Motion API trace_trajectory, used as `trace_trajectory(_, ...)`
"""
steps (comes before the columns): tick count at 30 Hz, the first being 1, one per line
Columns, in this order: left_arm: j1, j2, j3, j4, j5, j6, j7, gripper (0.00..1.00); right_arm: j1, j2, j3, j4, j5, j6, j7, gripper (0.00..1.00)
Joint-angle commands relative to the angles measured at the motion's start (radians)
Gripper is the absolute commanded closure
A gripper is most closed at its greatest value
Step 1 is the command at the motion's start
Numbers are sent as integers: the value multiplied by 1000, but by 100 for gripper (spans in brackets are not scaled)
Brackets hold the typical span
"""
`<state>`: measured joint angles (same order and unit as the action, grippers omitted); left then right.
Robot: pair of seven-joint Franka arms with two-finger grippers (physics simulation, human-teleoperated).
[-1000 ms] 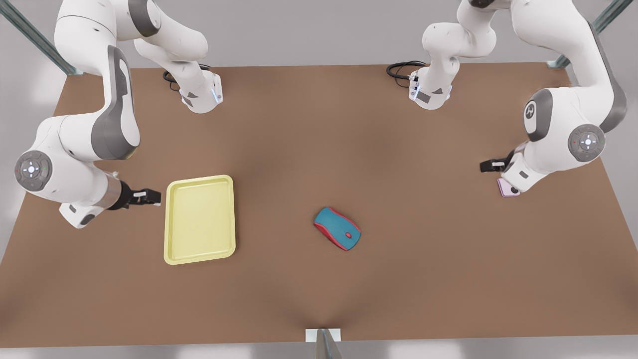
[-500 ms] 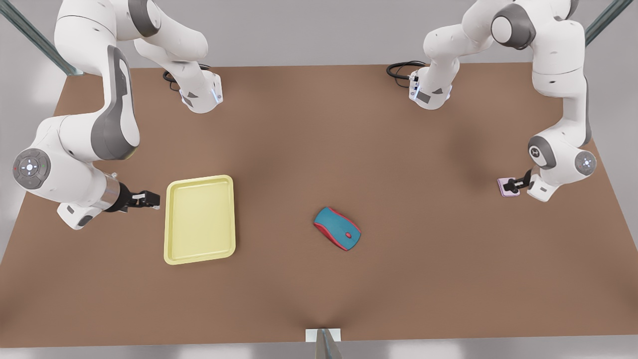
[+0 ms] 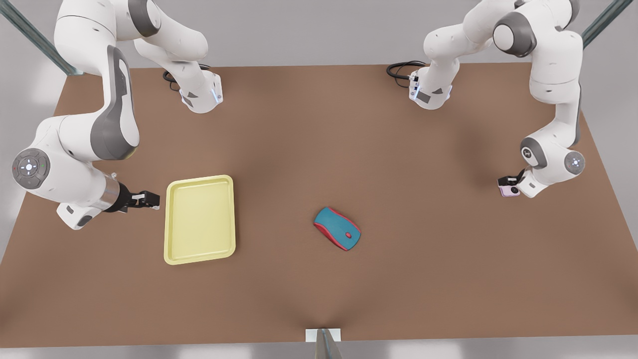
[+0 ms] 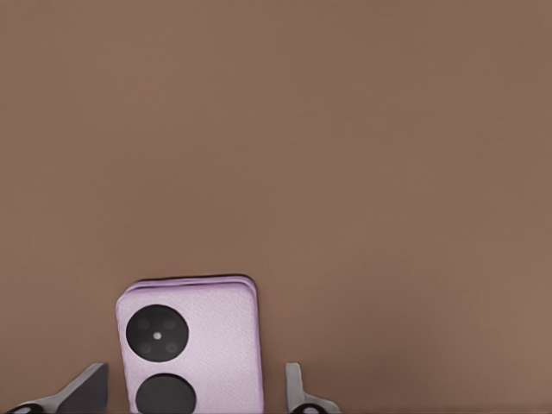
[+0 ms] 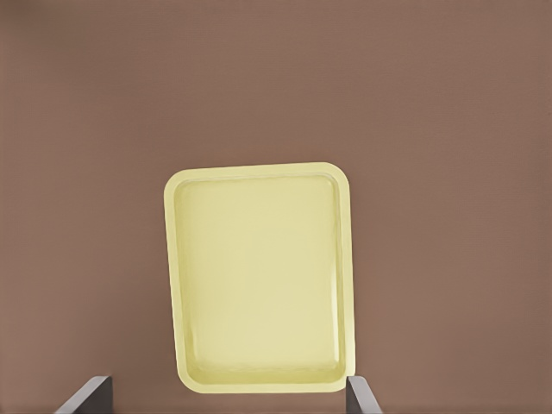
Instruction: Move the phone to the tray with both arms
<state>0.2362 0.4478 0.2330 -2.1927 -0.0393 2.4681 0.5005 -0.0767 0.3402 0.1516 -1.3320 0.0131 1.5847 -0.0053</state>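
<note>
No readable text, labels, brands or numbers anywhere: phone (image 4: 190, 345), tray (image 3: 199, 219), mouse (image 3: 337, 228) and counter (image 3: 319, 149) all unmarked.

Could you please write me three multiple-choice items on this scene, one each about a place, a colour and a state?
1. Where is the phone?
A. inside the tray
B. on the table, at the front view's right
C. on the mouse

2. What colour is the tray?
A. pale yellow
B. teal
C. black

3. How is the left pincer?
A. shut on the mouse
B. open, astride the phone
C. above the tray

Key: B, it lies on the table; A, yellow beside the teal mouse; B, fingers flank the phone with gaps. The right pincer waits open by the tray.
</note>
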Motion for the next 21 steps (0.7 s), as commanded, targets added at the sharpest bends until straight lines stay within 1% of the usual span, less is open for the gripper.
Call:
trace_trajectory(1,0,14,0,1,-4,20,141,0,0,-1,0,0,1,0,-2,0)
trace_trajectory(7,0,19,0,17,-24,19,61,0,2,-1,0,0,-1,0,-1,0)
trace_trajectory(11,0,32,0,17,-42,17,-62,0,9,-3,0,0,-15,12,7,0)
trace_trajectory(17,2,37,0,17,-42,15,-83,0,8,-4,0,-3,-13,12,7,0)
trace_trajectory(19,2,32,0,17,-42,15,-83,7,5,-4,0,-3,-13,11,4,0)
trace_trajectory(20,2,32,0,17,-42,14,-82,9,3,-4,0,-3,-13,11,4,0)
trace_trajectory(21,2,32,0,17,-42,15,-83,9,5,-4,0,-3,-13,11,4,0)
